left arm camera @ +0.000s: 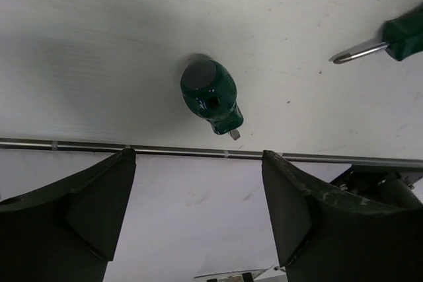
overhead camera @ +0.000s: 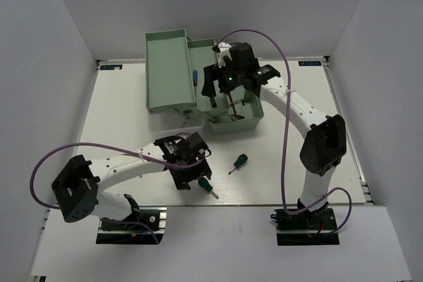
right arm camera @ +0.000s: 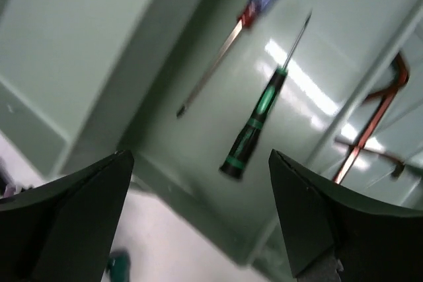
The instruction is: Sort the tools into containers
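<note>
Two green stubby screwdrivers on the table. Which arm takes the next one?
Left. The left gripper is open, close over one stubby green screwdriver, with the second green screwdriver nearby. The right gripper is open over the far toolbox tray.

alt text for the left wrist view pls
A stubby green-handled screwdriver lies on the white table just beyond the open left hand. A second green-handled screwdriver pokes in at the upper right.
</note>
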